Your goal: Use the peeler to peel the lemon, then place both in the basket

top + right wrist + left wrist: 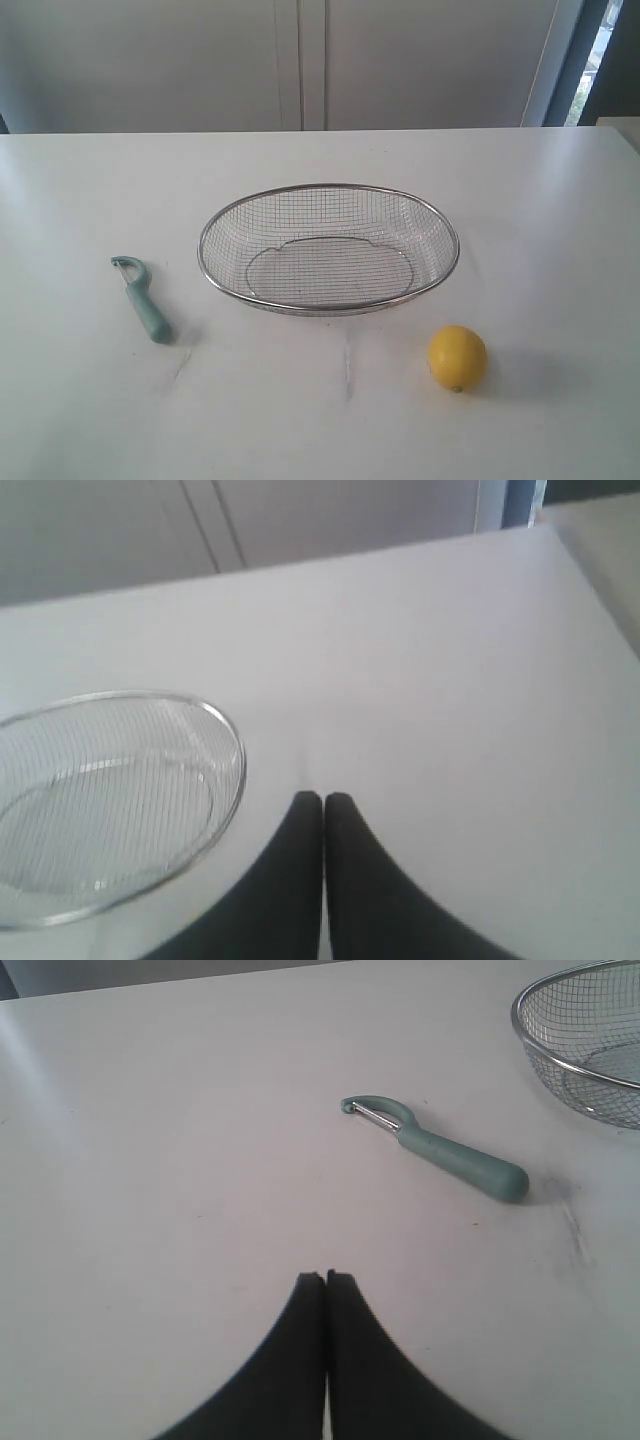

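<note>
A yellow lemon rests on the white table at the front right, in front of the wire mesh basket, which sits empty at the middle. The teal-handled peeler lies flat to the left of the basket. In the left wrist view my left gripper is shut and empty, a short way from the peeler, with the basket beyond it. My right gripper is shut and empty beside the basket; the lemon is out of that view. Neither gripper shows in the exterior view.
White cabinet doors stand behind the table's far edge. A window strip shows at the back right. The table's right edge lies beyond the right gripper.
</note>
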`<action>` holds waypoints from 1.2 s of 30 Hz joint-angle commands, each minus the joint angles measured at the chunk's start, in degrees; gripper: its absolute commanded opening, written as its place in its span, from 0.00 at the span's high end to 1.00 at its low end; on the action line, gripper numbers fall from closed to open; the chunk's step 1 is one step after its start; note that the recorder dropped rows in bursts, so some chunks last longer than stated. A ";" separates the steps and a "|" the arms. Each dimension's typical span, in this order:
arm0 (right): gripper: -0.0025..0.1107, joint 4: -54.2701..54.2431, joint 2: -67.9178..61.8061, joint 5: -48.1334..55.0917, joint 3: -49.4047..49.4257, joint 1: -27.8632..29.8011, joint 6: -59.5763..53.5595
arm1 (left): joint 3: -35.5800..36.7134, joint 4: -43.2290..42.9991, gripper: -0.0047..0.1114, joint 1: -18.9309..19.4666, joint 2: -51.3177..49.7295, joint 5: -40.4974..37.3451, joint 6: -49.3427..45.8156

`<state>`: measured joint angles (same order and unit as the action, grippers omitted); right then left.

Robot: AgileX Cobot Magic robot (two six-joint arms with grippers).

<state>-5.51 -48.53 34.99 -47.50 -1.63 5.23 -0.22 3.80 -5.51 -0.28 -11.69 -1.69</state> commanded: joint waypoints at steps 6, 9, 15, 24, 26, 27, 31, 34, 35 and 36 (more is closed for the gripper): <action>0.98 -14.62 -10.22 17.95 -6.54 -0.67 -17.30 | 0.22 0.80 0.96 -0.35 0.28 0.07 0.18; 0.98 -17.63 -13.17 21.18 -8.12 -2.98 -18.47 | 0.22 0.80 0.96 -0.35 0.28 0.07 0.18; 0.98 -19.03 -16.87 21.96 -10.14 -9.52 -18.71 | 0.22 0.80 0.96 -0.35 0.28 0.07 0.18; 0.98 -18.96 -21.72 21.82 -14.82 -20.05 -18.47 | 0.22 0.80 0.96 -0.35 0.28 0.07 0.18; 0.98 -18.45 -22.92 21.17 -16.00 -22.05 -18.47 | 0.22 0.80 0.96 -0.35 0.28 0.07 0.18; 0.98 -17.84 -23.56 20.62 -16.65 -23.16 -18.36 | 0.22 0.80 0.96 -0.35 0.28 0.07 0.18; 0.98 -15.98 -26.10 18.57 -19.00 -27.23 -17.38 | 0.22 0.80 0.96 -0.35 0.28 0.07 0.18; 0.98 -13.05 -28.44 18.33 -20.97 -30.41 -15.50 | 0.22 0.80 0.96 -0.35 0.28 0.07 0.18; 0.98 -11.65 -29.25 18.43 -21.68 -31.49 -14.35 | 0.22 0.80 0.96 -0.35 0.28 0.07 0.18; 0.98 -10.31 -29.92 18.52 -22.37 -32.61 -13.23 | 0.22 0.80 0.96 -0.35 0.28 0.07 0.18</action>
<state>-19.26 -76.74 54.10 -67.92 -31.45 -10.59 -0.22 3.80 -5.51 -0.28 -11.69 -1.69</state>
